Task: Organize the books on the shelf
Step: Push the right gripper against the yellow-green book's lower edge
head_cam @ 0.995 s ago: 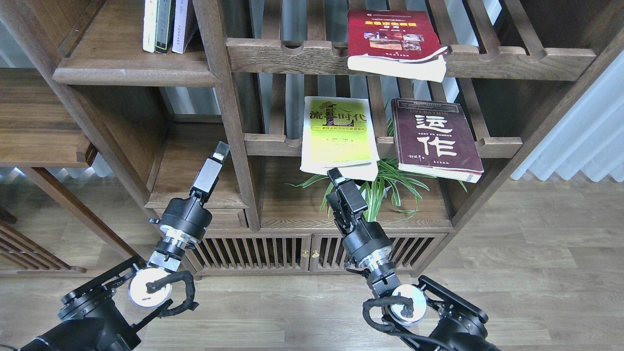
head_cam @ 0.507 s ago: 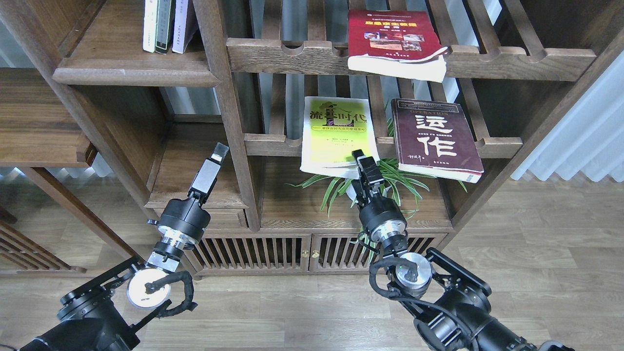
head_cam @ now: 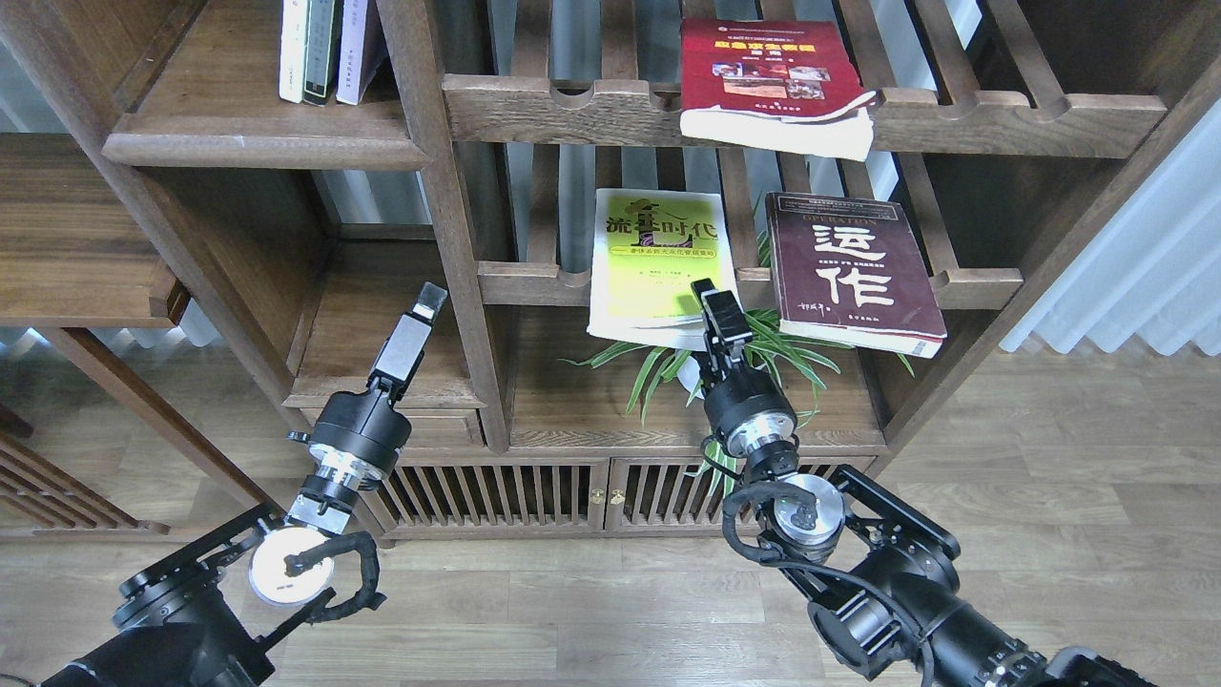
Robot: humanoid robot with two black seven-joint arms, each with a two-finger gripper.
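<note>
Three books lie flat on the slatted racks. The yellow-green book (head_cam: 658, 267) and the maroon book (head_cam: 844, 272) rest on the middle rack, each overhanging its front rail. Higher up, the red book (head_cam: 763, 76) hangs over the upper rail. The solid shelf (head_cam: 258, 138) is at the upper left. My right gripper (head_cam: 717, 307) points forward at the yellow-green book's near right corner, one dark finger overlapping the cover; its opening is unclear. My left gripper (head_cam: 426, 307) hangs in front of the lower left compartment, touching nothing, its fingers seen as one piece.
Several upright books (head_cam: 320, 48) stand near the front of the solid shelf. A thick wooden post (head_cam: 458, 219) separates the left compartments from the racks. A spider plant (head_cam: 763, 367) sits right behind my right wrist. Slatted cabinet doors (head_cam: 534, 496) run below.
My right gripper has moved forward and shifted right, from the yellow-green book's front edge to its near right corner. The left arm and all three books have stayed put.
</note>
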